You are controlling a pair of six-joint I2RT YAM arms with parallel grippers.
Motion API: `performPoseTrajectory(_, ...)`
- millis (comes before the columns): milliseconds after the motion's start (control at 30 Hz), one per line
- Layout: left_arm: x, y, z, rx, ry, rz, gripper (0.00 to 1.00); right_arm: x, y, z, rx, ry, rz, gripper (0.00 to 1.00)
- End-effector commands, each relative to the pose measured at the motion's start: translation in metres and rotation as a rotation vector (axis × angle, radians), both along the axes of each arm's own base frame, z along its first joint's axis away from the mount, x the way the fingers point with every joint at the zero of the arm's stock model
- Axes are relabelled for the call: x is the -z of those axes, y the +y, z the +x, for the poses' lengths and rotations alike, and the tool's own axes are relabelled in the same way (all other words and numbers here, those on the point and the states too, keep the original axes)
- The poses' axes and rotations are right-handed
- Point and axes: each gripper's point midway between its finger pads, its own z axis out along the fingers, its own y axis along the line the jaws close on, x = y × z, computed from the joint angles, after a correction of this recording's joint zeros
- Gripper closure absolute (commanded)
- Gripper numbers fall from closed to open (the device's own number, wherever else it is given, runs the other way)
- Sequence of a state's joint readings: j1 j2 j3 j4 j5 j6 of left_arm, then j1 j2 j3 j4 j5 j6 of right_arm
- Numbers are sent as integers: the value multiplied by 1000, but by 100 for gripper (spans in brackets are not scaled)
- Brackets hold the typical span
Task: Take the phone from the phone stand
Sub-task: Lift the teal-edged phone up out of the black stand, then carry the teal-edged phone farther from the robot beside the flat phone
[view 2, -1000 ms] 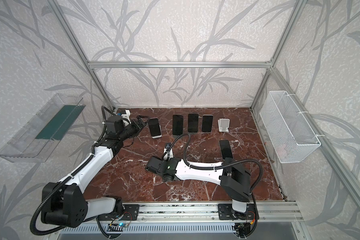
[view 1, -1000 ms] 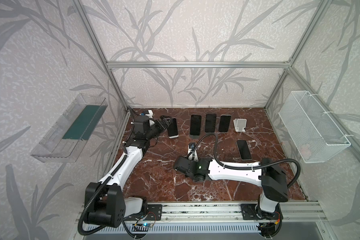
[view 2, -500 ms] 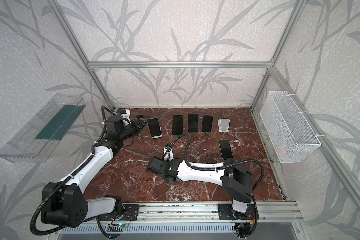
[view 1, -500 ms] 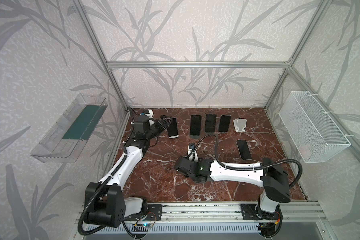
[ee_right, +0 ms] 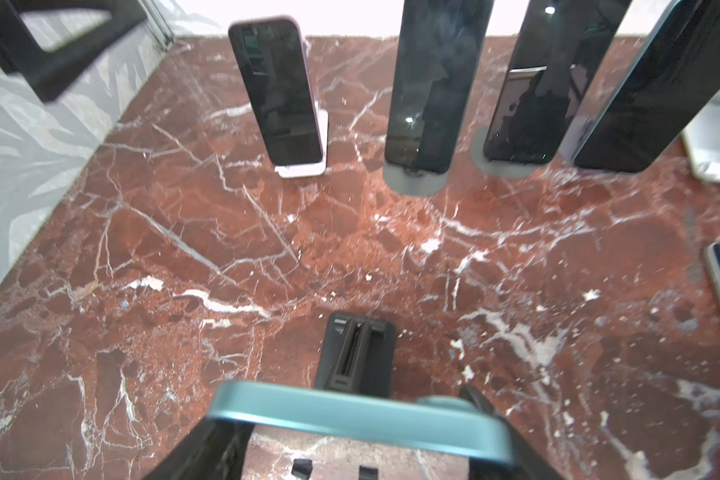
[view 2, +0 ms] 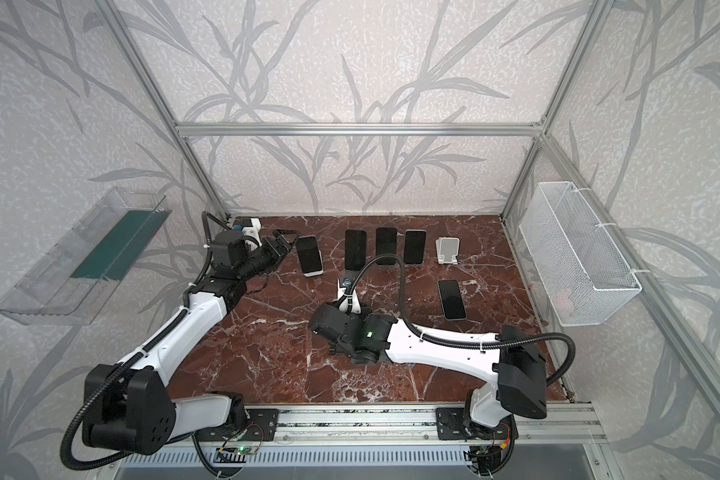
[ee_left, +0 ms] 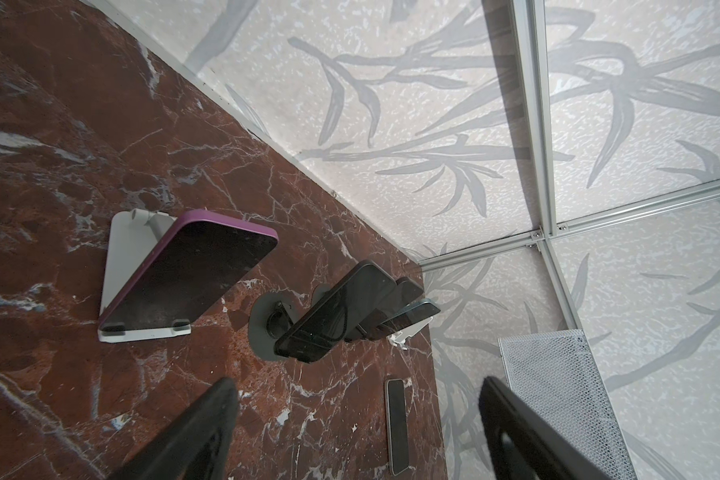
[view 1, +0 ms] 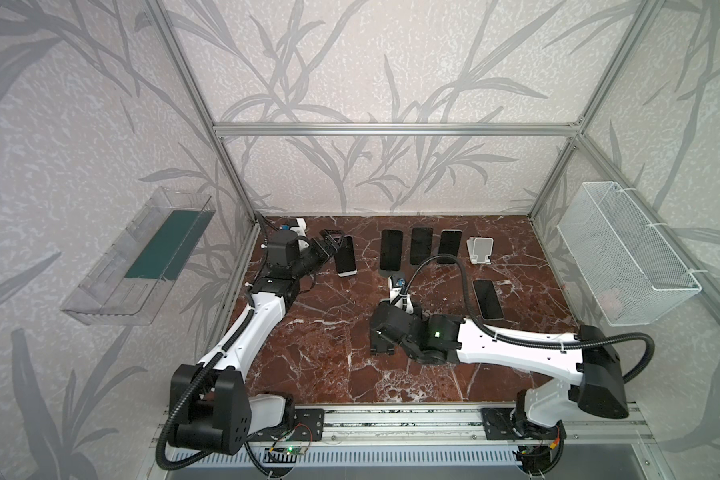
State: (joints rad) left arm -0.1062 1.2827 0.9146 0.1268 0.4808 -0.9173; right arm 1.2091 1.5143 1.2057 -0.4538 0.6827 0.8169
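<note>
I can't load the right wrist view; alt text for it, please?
The right hand grips a teal phone by its edges, with an empty black slotted stand just past it on the red marble table. Farther off, four dark-screened phones stand propped in a row.

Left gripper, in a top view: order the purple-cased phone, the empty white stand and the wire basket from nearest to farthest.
1. The purple-cased phone, right beside the left gripper, back left of the table.
2. The empty white stand, back right of the table.
3. The wire basket, on the right wall, farthest.
</note>
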Motion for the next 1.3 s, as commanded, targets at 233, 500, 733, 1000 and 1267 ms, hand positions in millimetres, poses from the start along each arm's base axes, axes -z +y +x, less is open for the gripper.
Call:
performPoseTrajectory(233,-8,-14,-4,41,-53,-22,9,-25,-96,47,43,-60,-81,33)
performPoseTrajectory(500,3,-48,-11,127,-34,-17,9,5,-161,78,51,30,-68,32)
performPoseTrajectory(733,13,-83,-24,219,-16,8,9,14,-194,101,72,41,-120,32)
performPoseTrajectory(1000,25,-91,-24,234,8,18,9,36,-221,131,84,52,-192,30)
performPoseTrajectory(1267,29,-94,-23,239,22,5,9,75,-224,152,55,195,-179,30)
